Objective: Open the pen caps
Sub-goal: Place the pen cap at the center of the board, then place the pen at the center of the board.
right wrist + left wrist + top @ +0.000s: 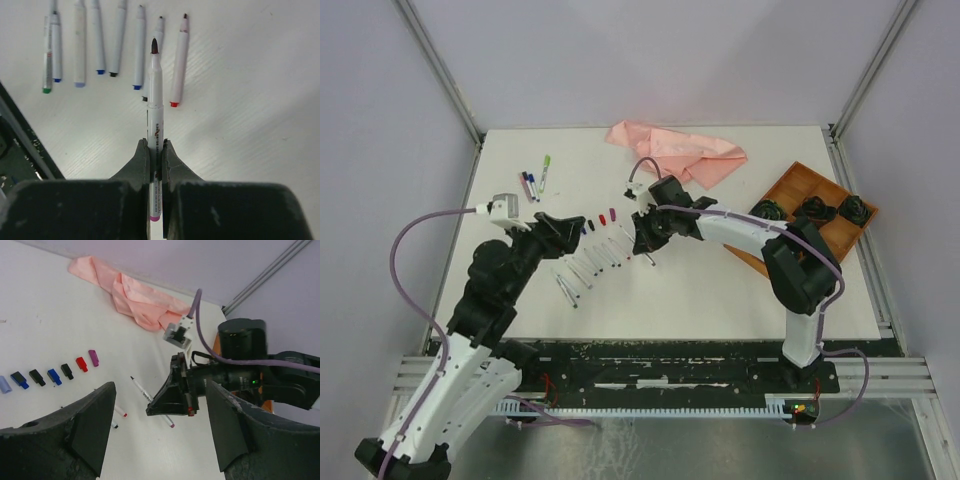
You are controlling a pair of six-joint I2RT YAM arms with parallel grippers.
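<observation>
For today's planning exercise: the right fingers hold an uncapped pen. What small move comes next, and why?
Probably lower the right fingers and lay their pen beside the red-ended pen: its tip is bare, and the other uncapped pens lie in that row.

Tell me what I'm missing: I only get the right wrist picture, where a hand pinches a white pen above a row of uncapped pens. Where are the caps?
Observer: The pen caps lie in a slanting row on the table. The left wrist view shows seven of them: pale lilac, blue, dark, blue, dark, red, magenta.
Visitor: Is the other hand holding anything?
Observer: No, the left hand is wide open with nothing between its fingers.
Visitor: Anything besides pens up there?
Observer: A crumpled pink cloth lies at the far edge of the table.
</observation>
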